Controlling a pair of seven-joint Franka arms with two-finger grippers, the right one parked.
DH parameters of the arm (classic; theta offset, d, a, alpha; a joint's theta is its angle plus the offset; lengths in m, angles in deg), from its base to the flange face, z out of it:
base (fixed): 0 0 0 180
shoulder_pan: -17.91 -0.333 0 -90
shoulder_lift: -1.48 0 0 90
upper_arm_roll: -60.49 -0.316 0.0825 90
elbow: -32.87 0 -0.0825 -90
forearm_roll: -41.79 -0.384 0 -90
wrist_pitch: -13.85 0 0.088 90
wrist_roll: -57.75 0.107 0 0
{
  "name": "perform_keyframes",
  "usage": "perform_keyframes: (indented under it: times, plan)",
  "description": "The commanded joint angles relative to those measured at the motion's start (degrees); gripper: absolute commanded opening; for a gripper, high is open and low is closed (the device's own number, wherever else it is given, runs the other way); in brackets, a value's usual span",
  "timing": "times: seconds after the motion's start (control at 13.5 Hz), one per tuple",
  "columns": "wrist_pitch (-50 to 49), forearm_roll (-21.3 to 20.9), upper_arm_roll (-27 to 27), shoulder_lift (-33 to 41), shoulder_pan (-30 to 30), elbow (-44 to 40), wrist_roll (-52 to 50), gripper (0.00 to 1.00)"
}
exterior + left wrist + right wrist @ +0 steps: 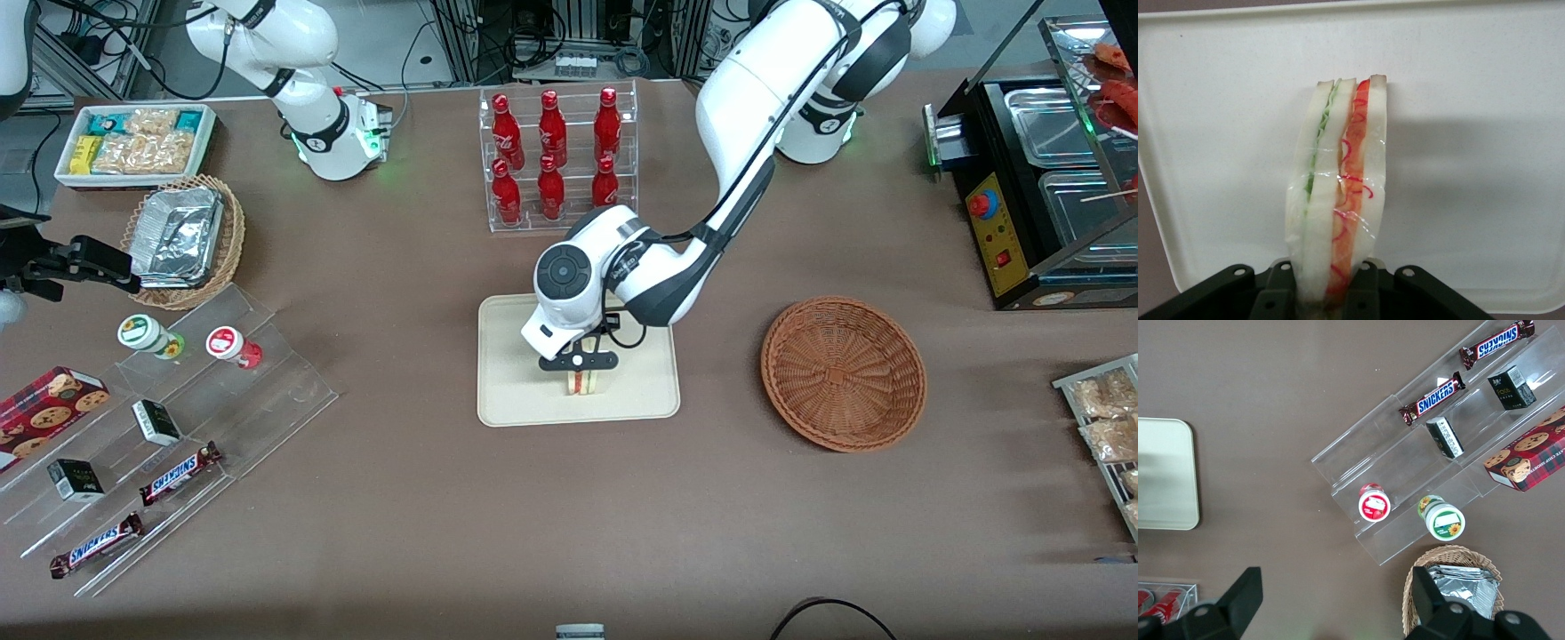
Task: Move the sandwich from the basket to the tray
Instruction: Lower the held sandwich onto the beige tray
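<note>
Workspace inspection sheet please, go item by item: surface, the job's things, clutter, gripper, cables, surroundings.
Surface: brown table, no spills seen.
Sandwich: standing on edge over the tray, wrapped, held at its top.
Tray: holds nothing but the sandwich.
Basket: empty, toward the working arm's end of the table.
Clutter: red bottles in a clear rack; Snickers bars on clear steps; foil containers in a tan basket; white snack bin.
Gripper: over the tray, fingers shut on the sandwich.
Cables: black cable at the table edge nearest the front camera.
Surroundings: black warmer cabinet.
</note>
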Motion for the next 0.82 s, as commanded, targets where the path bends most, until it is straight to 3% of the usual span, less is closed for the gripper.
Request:
perform_keyframes:
  times: [0.0, 0.22, 0.3, 0.52, 0.74]
  plan:
    - [-0.8, -0.9, -1.2, -1.8, 1.8, -3.1, -0.2, 0.0]
    - [-0.7, -0.9, -1.3, -2.7, 2.1, -3.7, -1.0, 0.0]
    - [-0.7, -0.9, -1.3, -2.9, 2.2, -3.7, -1.1, 0.13]
    - [0.3, -0.9, -1.3, -3.0, 2.2, -3.6, -1.5, 1.0]
    - [0.5, -0.9, -1.3, -2.8, 2.2, -3.6, -1.6, 1.0]
